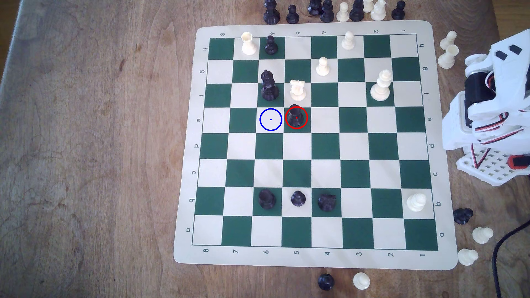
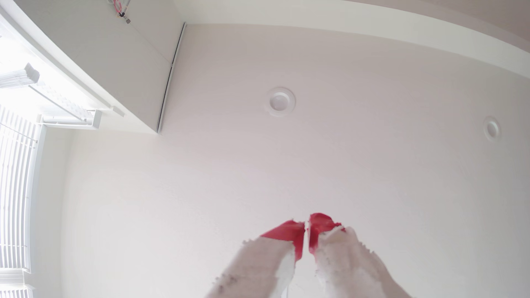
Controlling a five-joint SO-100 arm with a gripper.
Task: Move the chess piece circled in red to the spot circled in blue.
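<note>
The black rook-like piece point(image 1: 296, 116) ringed in red stands upright on a green square near the middle of the chessboard point(image 1: 312, 258). Directly to its left in the exterior view lies the cream square with the blue circle and centre dot point(image 1: 270, 119), with nothing on it. My white arm point(image 1: 487, 109) sits folded off the board at the exterior view's right edge, far from the piece. In the wrist view my gripper point(image 2: 307, 226) points up at the ceiling, its red-tipped fingers point(image 2: 289, 233) pressed together with nothing between them.
A tall black piece point(image 1: 268, 86) and a white rook point(image 1: 297, 90) stand just behind the two marked squares. Other black and white pieces are scattered on the board. Captured pieces line the far edge, the right side and the near edge. A black cable point(image 1: 499, 252) runs at lower right.
</note>
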